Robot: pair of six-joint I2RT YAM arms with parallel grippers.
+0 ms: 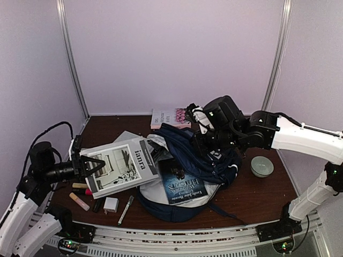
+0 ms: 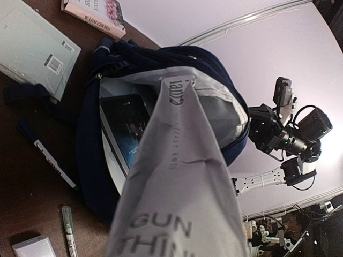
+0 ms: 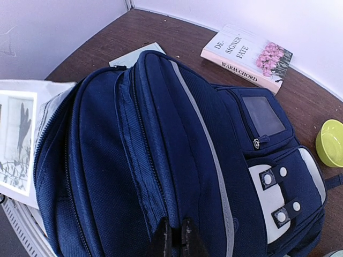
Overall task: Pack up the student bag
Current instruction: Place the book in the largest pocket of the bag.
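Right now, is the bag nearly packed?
Not nearly. Done: one blue book lies inside the bag. In hand: the left gripper holds a grey book at the opening; the right gripper pinches the bag's top. Left: flower book, pen and markers outside.

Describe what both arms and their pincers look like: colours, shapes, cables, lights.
Both arms have white shell links joined by black, rounded joints. The right arm carries small green lights on its joints, and the right pincer has slim black fingers. The left arm trails a looping black cable, and the left pincer is black with triangular, open-framed fingers.
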